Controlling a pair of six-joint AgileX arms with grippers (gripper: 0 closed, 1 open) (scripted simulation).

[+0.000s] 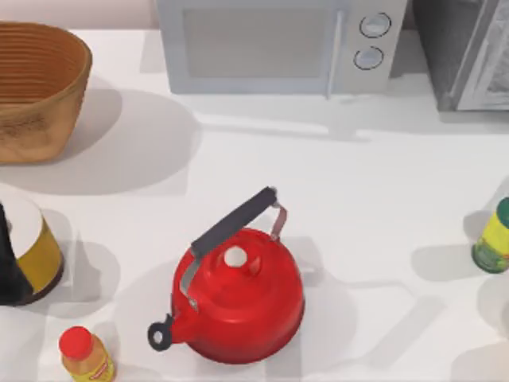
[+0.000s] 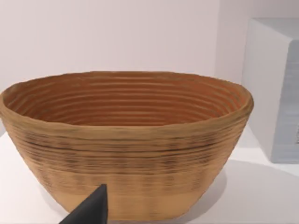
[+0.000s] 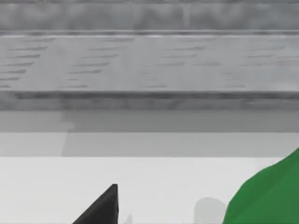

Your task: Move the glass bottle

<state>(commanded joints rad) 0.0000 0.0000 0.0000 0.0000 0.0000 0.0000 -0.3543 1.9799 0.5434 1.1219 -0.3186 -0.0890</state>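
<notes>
The glass bottle is out of view. A solid bright-green shape (image 3: 273, 196) fills one corner of the right wrist view, close to the camera; I cannot tell what it belongs to. One dark fingertip (image 3: 103, 207) of my right gripper shows beside it, over the white tabletop and apart from the green shape. My left arm (image 1: 6, 259) is a dark form at the table's left edge, beside a white-topped yellow can (image 1: 36, 247). One of its fingertips (image 2: 91, 212) points toward the woven basket (image 2: 126, 149).
A red kettle (image 1: 238, 294) stands front centre. An orange bottle with a red cap (image 1: 86, 354) is at the front left, and a yellow-labelled green-capped jar (image 1: 495, 236) at the right edge. The basket (image 1: 36, 91), a microwave (image 1: 278, 44) and a grey appliance (image 1: 465, 52) line the back.
</notes>
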